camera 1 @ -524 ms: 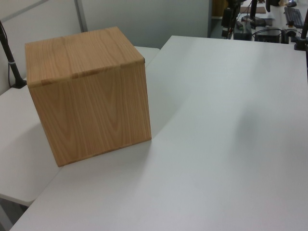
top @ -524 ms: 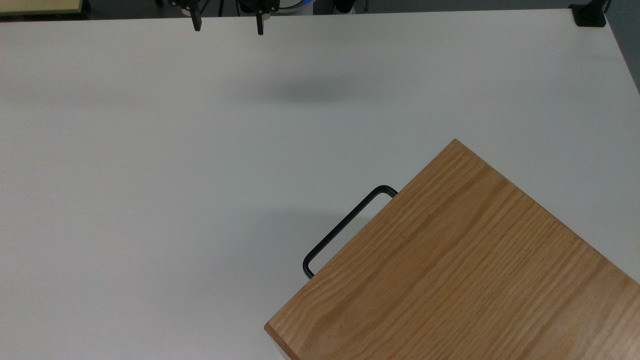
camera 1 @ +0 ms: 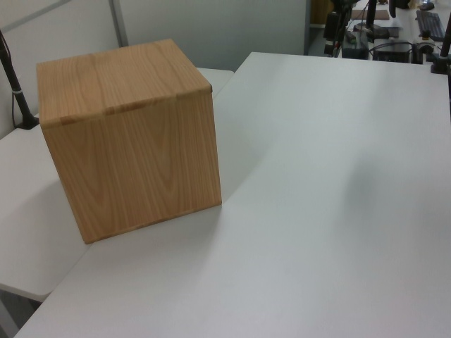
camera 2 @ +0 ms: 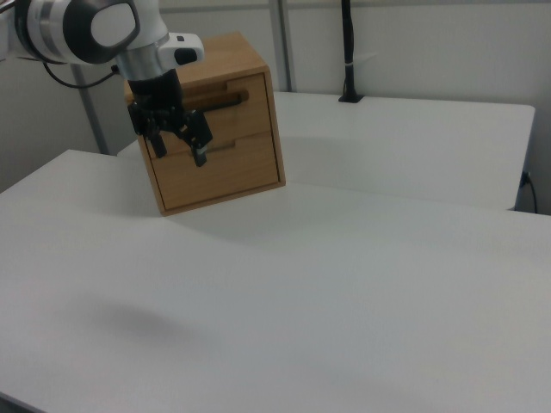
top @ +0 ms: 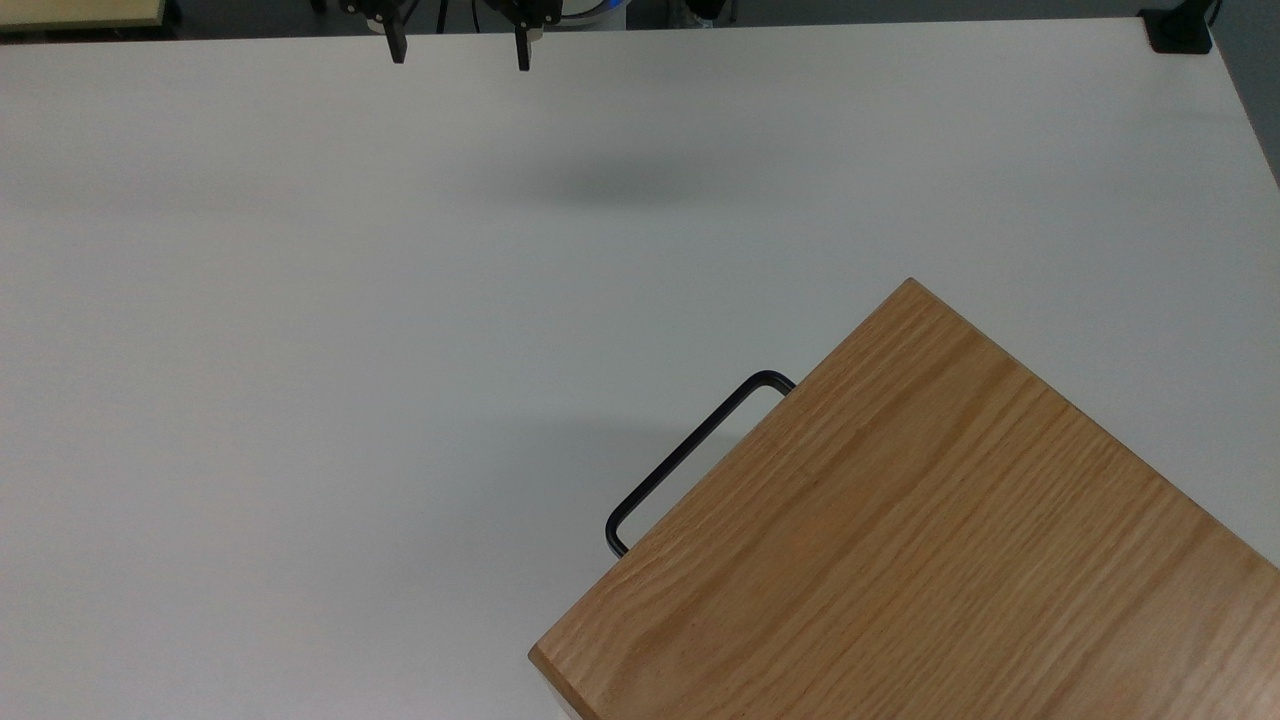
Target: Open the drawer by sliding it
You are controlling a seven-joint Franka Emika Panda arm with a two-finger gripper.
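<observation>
The gripper (top: 460, 45) hangs in the air with its two black fingers (top: 396, 46) spread wide apart and nothing between them, the tips pointing down at the white table (top: 300, 350). In the top view the tips show at the table's far edge, well apart from the cabinet (top: 920, 540), which fills that view's lower right corner. In the right view the gripper (camera 2: 179, 148) hangs from the white and grey arm (camera 2: 86, 30) at the right view's upper left; it overlaps the cabinet's front in the picture, but the top view shows a wide stretch of bare table between the two, so it touches nothing. A soft grey shadow (top: 610, 185) lies on the table between the gripper and the cabinet, nearer the gripper. The cabinet (camera 2: 211, 120) is a light oak box standing on the table. The drawer (camera 2: 215, 107) is the upper panel of the cabinet's front, seen in the right view, and it sits pushed in, flush with the front. Its handle (top: 690, 455), a thin black bar bent in a U, sticks out past the cabinet's top edge in the top view, on the side facing the gripper. In the right view the handle (camera 2: 225, 101) runs as a dark bar across the drawer, partly hidden behind the gripper. In the left view the cabinet (camera 1: 130, 134) shows plain wood sides. A black post (camera 2: 347, 47) stands at the table's edge behind the cabinet in the right view.
</observation>
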